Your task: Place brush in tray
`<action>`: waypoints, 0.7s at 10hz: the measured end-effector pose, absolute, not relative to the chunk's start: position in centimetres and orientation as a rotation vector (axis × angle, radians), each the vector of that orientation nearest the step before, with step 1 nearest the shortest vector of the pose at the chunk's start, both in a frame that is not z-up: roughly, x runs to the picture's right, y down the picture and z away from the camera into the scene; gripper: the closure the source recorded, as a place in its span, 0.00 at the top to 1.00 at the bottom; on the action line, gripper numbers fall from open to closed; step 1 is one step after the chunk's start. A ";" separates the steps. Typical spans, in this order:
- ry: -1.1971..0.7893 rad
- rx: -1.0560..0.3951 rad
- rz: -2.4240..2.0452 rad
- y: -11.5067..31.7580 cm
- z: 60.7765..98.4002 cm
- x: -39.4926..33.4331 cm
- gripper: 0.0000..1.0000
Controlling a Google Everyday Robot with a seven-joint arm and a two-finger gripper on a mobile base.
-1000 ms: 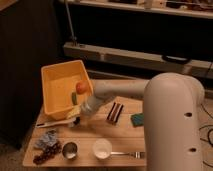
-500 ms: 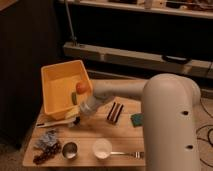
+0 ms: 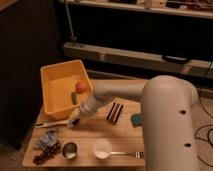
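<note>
Grasp step: my pincer point(image 3: 75, 121) is down at the head end of the brush point(image 3: 52, 123), which lies on the table point(image 3: 95, 135) just in front of the tray point(image 3: 57, 82). The pincer stands about half open; I cannot tell whether it has hold. Next move as I judge it: secure the grip, lift, and carry the brush over the rim.

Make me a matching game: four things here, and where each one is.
1 gripper
2 orange fruit
3 metal cup
4 green sponge

A inside the yellow tray
B beside the white cup
C at the brush's end nearer the striped block
D beside the striped block, away from the tray

Pairs: 1-C, 2-A, 3-B, 4-D.
</note>
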State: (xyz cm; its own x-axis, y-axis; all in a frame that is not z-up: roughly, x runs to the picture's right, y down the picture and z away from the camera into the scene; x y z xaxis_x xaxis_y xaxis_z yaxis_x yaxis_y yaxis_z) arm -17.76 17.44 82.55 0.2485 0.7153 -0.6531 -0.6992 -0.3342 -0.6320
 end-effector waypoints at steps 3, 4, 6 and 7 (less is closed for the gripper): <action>0.028 -1.239 1.430 17.9 83.0 -18.2 0.54; 0.040 -1.233 1.431 18.1 83.2 -18.3 0.53; 0.053 -1.223 1.442 18.2 83.5 -18.3 0.35; 0.059 -1.220 1.454 18.3 83.6 -18.1 0.25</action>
State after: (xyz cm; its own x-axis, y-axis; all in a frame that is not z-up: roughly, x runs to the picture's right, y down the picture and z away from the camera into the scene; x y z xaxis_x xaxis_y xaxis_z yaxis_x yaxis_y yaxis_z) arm -18.11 18.33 83.62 0.2237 0.6987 -0.6796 -0.7511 -0.3208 -0.5771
